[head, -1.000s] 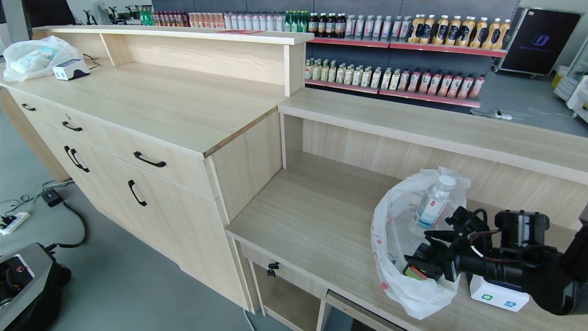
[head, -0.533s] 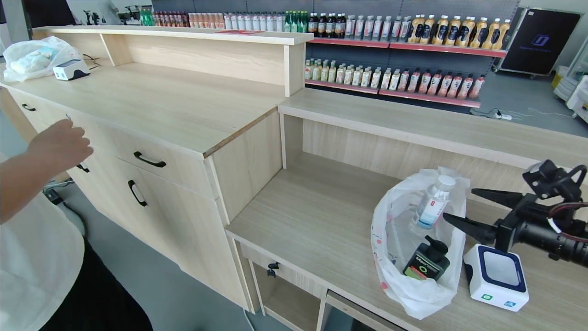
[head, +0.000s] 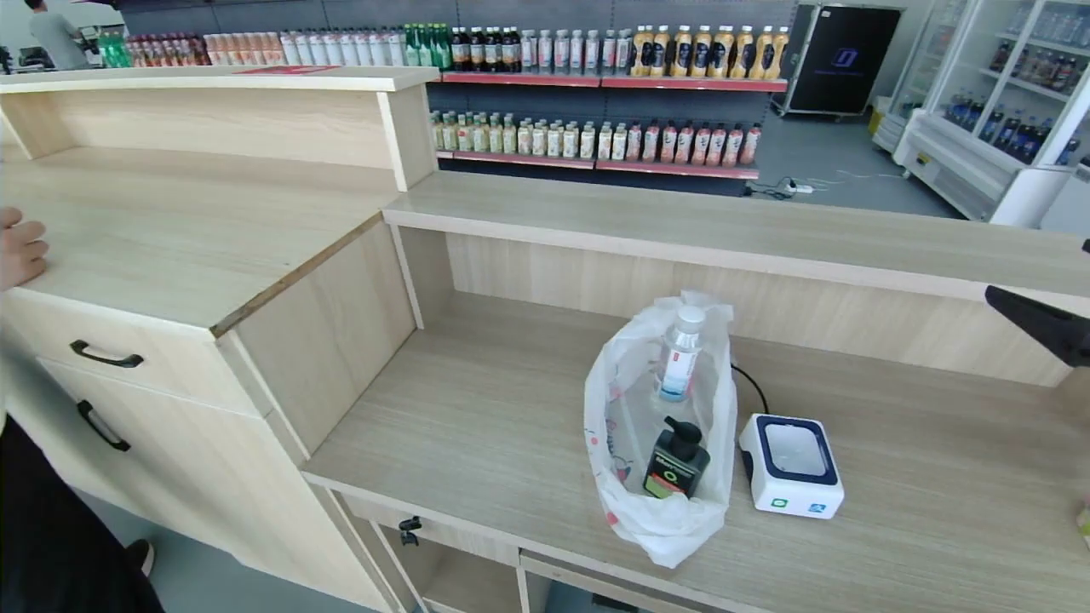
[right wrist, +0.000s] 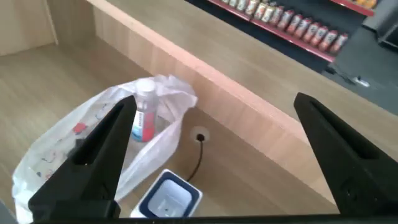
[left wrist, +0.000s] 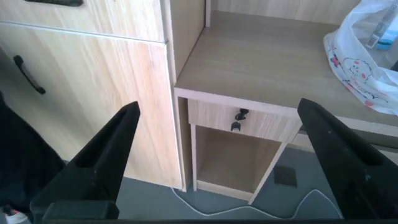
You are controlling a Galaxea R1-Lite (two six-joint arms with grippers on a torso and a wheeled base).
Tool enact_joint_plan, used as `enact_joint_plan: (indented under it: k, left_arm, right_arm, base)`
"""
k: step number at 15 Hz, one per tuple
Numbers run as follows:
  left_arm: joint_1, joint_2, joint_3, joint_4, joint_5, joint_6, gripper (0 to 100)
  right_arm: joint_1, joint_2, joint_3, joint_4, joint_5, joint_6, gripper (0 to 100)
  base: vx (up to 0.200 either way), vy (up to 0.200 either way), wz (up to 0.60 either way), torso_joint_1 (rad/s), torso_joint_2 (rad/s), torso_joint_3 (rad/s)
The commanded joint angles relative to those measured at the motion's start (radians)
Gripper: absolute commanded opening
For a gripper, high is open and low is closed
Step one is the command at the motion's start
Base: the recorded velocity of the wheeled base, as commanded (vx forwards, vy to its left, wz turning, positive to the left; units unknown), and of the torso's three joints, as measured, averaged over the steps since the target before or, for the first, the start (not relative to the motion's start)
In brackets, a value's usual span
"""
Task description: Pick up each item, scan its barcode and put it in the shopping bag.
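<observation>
A white plastic shopping bag stands open on the lower wooden counter. Inside it are a clear water bottle with a white cap and a black pump bottle. A white barcode scanner sits just right of the bag. A black finger of my right gripper pokes in at the right edge, high above the counter and well away from the bag. From above, my right gripper is open and empty to the right of the bag, bottle and scanner. My left gripper hangs open and empty in front of the counter.
A taller counter with drawers stands to the left, and a person's hand rests on its edge. A raised ledge runs behind the lower counter. Shelves of bottles line the back. The scanner's cable runs behind the bag.
The head camera has swung right. My right gripper rose and drew away to the right. A person's hand came in at the left.
</observation>
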Motion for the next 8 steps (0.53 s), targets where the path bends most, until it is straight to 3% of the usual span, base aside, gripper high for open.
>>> enact_joint_plan:
  k: [1, 2, 3, 4, 5, 8]
  left_arm:
    - [0.0, 0.001, 0.0, 0.0, 0.0, 0.0, 100]
    - [0.0, 0.001, 0.0, 0.0, 0.0, 0.0, 100]
    - [0.0, 0.001, 0.0, 0.0, 0.0, 0.0, 100]
    - [0.0, 0.001, 0.0, 0.0, 0.0, 0.0, 100]
    - [0.0, 0.001, 0.0, 0.0, 0.0, 0.0, 100]
    - [0.0, 0.001, 0.0, 0.0, 0.0, 0.0, 100]
  right_arm:
    - [-0.068, 0.033, -0.117, 0.094, -0.064, 0.001, 100]
    - [-0.086, 0.062, -0.173, 0.169, -0.132, 0.001, 100]
    - [-0.102, 0.151, -0.291, 0.284, -0.297, 0.001, 100]
    - [-0.102, 0.181, -0.324, 0.307, -0.345, 0.003, 100]
    - [-0.128, 0.285, -0.393, 0.333, -0.402, 0.001, 100]
    - [-0.159, 0.44, -0.48, 0.404, -0.322, 0.019, 100]
  base:
    - [0.0, 0.0, -0.6, 0.002, 0.0, 0.002]
    - [0.0, 0.0, -0.6, 0.002, 0.0, 0.002]
    - [0.0, 0.0, -0.6, -0.002, 0.0, 0.002]
    - [0.0, 0.0, -0.6, 0.002, 0.0, -0.002]
    - [0.0, 0.0, 0.0, 0.0, 0.0, 0.0]
    - [0.0, 0.0, 0.0, 0.0, 0.0, 0.0]
